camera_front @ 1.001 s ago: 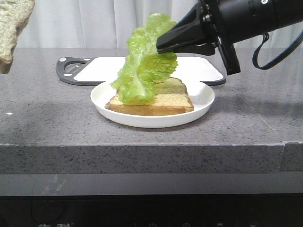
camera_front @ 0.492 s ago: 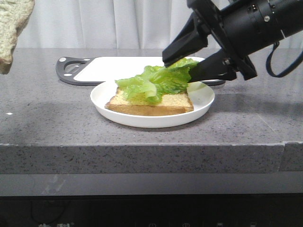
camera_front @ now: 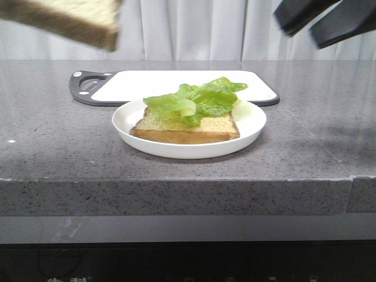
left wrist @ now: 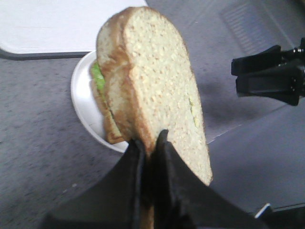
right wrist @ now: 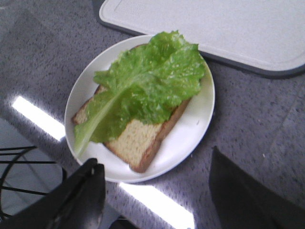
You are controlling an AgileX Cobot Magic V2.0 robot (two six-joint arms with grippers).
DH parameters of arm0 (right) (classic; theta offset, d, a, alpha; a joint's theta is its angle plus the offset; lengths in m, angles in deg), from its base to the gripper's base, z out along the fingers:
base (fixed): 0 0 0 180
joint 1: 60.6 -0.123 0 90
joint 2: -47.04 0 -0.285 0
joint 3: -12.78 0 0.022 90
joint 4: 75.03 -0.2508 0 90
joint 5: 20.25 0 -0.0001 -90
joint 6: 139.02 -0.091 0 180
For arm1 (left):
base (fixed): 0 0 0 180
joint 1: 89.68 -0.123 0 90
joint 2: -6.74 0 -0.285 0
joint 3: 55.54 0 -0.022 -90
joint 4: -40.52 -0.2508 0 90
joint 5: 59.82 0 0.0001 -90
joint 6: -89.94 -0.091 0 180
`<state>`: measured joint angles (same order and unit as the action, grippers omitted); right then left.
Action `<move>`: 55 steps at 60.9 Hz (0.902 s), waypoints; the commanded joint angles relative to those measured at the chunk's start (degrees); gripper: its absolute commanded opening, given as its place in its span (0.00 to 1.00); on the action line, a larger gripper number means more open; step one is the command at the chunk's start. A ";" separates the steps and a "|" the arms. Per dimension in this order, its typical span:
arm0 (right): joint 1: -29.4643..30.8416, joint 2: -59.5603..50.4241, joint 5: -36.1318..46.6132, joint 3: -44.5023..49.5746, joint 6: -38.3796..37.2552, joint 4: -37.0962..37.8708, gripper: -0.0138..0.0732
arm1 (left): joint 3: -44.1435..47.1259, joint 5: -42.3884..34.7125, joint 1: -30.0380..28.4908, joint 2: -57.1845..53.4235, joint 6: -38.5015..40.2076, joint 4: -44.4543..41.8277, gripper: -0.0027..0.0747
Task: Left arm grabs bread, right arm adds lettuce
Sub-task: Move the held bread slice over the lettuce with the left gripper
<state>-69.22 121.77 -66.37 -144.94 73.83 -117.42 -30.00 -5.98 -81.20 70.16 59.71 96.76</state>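
Observation:
The lettuce (camera_front: 197, 101) lies loose on the thinner toast slice (camera_front: 188, 134) on a white plate (camera_front: 247, 126). It also shows in the right wrist view (right wrist: 143, 86). My right gripper (camera_front: 301, 34) is open and empty, raised above and to the right of the plate; its fingers stand wide apart in the right wrist view (right wrist: 153, 160). My left gripper (left wrist: 148, 138) is shut on the bottom edge of the thicker bread (left wrist: 157, 86). The bread (camera_front: 70, 17) hangs high at the upper left, left of the plate. The left gripper itself is out of the front view.
A white cutting board (camera_front: 147, 82) with a dark rim and handle lies behind the plate on the grey stone counter (camera_front: 59, 153). The counter's front edge runs below the plate. A pale curtain hangs behind.
My right gripper opened, let the lettuce go onto the toast, and rose up and to the right. The bread in my left gripper moved right, toward the plate.

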 commanded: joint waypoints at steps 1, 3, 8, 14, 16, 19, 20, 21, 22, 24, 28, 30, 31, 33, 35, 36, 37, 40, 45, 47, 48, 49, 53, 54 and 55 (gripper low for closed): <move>0.41 -6.57 -2.52 -1.90 -3.91 4.21 0.72 | -1.49 -0.68 -0.04 3.67 -8.03 13.20 0.01; 0.41 -8.07 -3.41 -1.90 -4.06 4.84 0.72 | -1.59 0.03 -0.04 5.46 -9.68 15.08 0.01; 0.41 -12.35 -5.73 -1.90 -4.06 4.96 0.72 | -2.20 1.57 0.08 9.98 -13.11 19.89 0.01; 0.41 -15.97 -6.53 -1.90 -4.06 4.96 0.72 | -3.78 2.65 1.25 15.52 -15.75 23.36 0.01; 0.41 -16.76 -6.59 -1.90 -4.06 4.96 0.72 | -4.34 2.65 1.81 17.10 -16.42 23.86 0.01; 0.41 -17.84 -6.59 -1.90 -4.06 4.96 0.72 | -5.50 2.65 2.85 19.95 -17.26 24.25 0.01; 0.41 -18.09 -6.59 -1.90 -4.06 4.96 0.72 | -5.88 2.65 3.18 21.17 -17.36 24.37 0.01; 0.41 -18.36 -6.59 -1.90 -4.06 4.96 0.72 | -6.49 2.65 3.67 21.97 -17.49 24.38 0.01; 0.41 -18.43 -6.66 -1.90 -4.06 4.96 0.72 | -6.86 2.65 4.02 23.21 -17.47 24.38 0.01; 0.41 -18.48 -6.73 -1.90 -4.06 4.96 0.72 | -7.82 2.65 4.78 25.17 -17.69 24.65 0.01; 0.41 -18.55 -7.11 -1.90 -4.06 4.96 0.72 | -9.48 2.55 5.71 28.18 -17.91 25.53 0.01; 0.41 -18.55 -7.17 -1.77 -4.06 4.96 0.72 | -10.29 2.55 5.99 29.90 -17.91 25.93 0.01; 0.41 -18.55 -7.17 -1.71 -4.06 4.96 0.72 | -10.76 2.55 6.13 30.86 -17.91 26.00 0.01; 0.41 -18.55 -7.25 -1.62 -4.06 4.96 0.72 | -11.39 2.55 6.27 32.08 -17.91 26.00 0.01; 0.41 -18.47 -7.19 -1.59 -4.06 4.96 0.72 | -12.01 2.55 6.27 33.42 -17.91 26.06 0.01; 0.41 -18.41 -7.19 -1.51 -4.06 4.96 0.72 | -12.11 2.55 6.27 33.88 -17.91 26.06 0.01; 0.41 -18.34 -7.12 -1.40 -4.06 4.96 0.72 | -12.30 2.55 6.27 34.54 -17.91 26.06 0.01; 0.41 -18.34 -6.91 -1.17 -4.06 4.96 0.72 | -12.41 2.39 6.27 35.62 -17.91 26.14 0.01; 0.41 -18.34 -6.91 -1.17 -4.06 4.96 0.72 | -12.41 2.28 6.27 37.12 -17.91 25.89 0.01; 0.41 -18.34 -6.86 -1.18 -4.06 4.96 0.72 | -12.41 2.14 6.27 37.65 -17.91 25.85 0.01; 0.41 -18.34 -6.80 -1.18 -4.06 4.96 0.72 | -12.41 2.24 6.27 37.99 -17.91 25.85 0.01; 0.41 -18.34 -6.80 -1.18 -4.06 4.96 0.72 | -12.41 2.24 6.27 38.17 -17.91 25.85 0.01; 0.41 -18.34 -6.87 -1.18 -4.06 4.96 0.72 | -12.41 2.24 6.27 38.58 -17.91 25.85 0.01; 0.41 -18.34 -6.87 -1.18 -4.06 4.96 0.72 | -12.41 2.34 6.27 38.72 -17.91 25.85 0.01; 0.41 -18.34 -6.87 -1.18 -4.06 4.96 0.72 | -12.41 2.34 6.27 38.72 -17.91 25.85 0.01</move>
<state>-69.13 103.63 -75.77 -144.73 69.65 -110.96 -40.52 -5.44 -75.41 110.83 42.18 118.60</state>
